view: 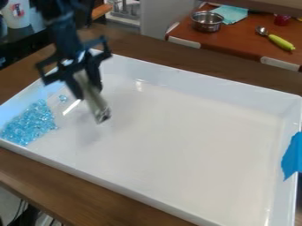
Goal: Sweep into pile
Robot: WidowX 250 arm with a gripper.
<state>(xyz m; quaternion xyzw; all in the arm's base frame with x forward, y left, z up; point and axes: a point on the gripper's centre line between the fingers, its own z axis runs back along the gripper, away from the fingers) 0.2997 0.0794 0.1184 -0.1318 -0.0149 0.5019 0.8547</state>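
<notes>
My gripper: clamped on grey sweeping tool. Step: final gathering, apparently. Next: push stray bead into blue pile.

A smooth, glossy finish, as of hard plastic, is shown by the white tray, where bright glints are caught. The blue beads are seen as clear, shiny and glass-like. Wood with a low sheen is shown in the brown table. Polished metal is seen in the pot, soft cloth in the teal towel, matt paper in the blue tape.
</notes>
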